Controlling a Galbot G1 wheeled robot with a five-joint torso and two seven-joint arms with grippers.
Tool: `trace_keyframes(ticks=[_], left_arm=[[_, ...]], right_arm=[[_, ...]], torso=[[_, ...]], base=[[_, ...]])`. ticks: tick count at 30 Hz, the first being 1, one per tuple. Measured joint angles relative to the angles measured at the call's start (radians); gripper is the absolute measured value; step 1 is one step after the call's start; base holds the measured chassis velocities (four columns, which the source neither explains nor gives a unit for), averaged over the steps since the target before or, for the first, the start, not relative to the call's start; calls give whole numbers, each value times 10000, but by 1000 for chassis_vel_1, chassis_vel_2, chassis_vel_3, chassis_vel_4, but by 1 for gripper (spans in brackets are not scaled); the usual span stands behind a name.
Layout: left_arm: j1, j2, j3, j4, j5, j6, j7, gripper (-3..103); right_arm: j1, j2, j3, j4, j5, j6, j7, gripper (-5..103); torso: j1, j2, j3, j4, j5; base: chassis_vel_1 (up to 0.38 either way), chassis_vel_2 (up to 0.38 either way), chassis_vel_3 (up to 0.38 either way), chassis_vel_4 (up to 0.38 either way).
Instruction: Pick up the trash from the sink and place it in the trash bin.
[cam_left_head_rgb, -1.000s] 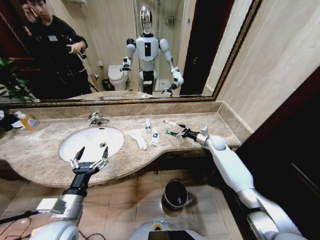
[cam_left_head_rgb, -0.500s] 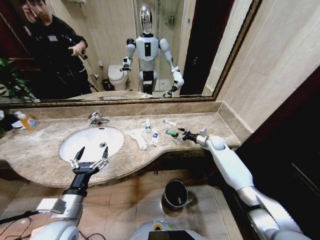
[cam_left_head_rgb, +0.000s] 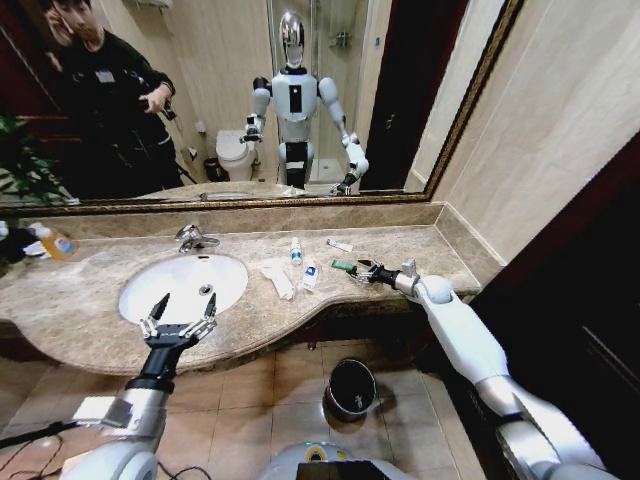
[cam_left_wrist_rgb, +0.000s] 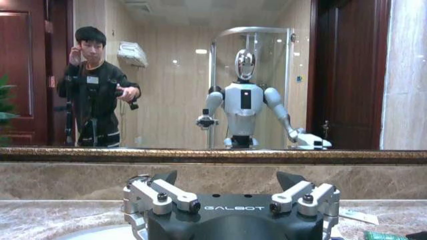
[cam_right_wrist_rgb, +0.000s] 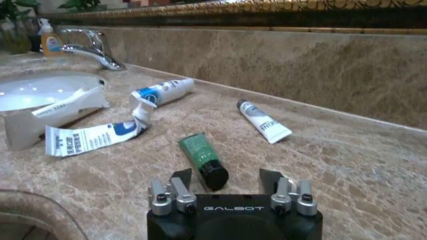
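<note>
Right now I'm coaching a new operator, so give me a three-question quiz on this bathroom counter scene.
1. True or false: the green tube lies on the marble counter, not inside the sink.
2. Which claw is nearest the green tube? A) left claw B) right claw
3. Fill in: the trash bin stands on the ____ below the counter.

Key: 1 true. 2 B; it sits open right behind the tube's black cap, while the left claw hangs open over the sink's front rim. 3 floor.
</note>
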Motion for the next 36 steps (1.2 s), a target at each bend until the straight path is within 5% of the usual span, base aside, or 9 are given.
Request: trace_keyframes(ticks=[21, 27, 30, 31, 36], left_arm=[[0, 0, 1, 0, 0, 0, 0, 100], [0, 0, 0, 0, 0, 0, 0, 100], [0, 0, 0, 0, 0, 0, 0, 100], [0, 0, 1, 0, 0, 0, 0, 100], [0, 0, 0, 0, 0, 0, 0, 100]], right_arm=[[-152, 8, 113, 101, 28, 101, 150, -1], [-146, -154, 187, 197, 89, 171, 96, 25], [-51, -244, 171, 198, 96, 246, -33, 25], [-6, -279, 128, 199, 114, 258, -82, 37], [163, -365, -111, 201, 88, 281, -296, 53]], torso=[[0, 0, 0, 0, 1], [0, 0, 0, 0, 1], [0, 0, 0, 0, 0], [0, 0, 0, 0, -1], [0, 0, 0, -1, 0]], base=[[0, 0, 0, 0], [0, 0, 0, 0], [0, 0, 0, 0], [0, 0, 0, 0], [0, 0, 0, 0]])
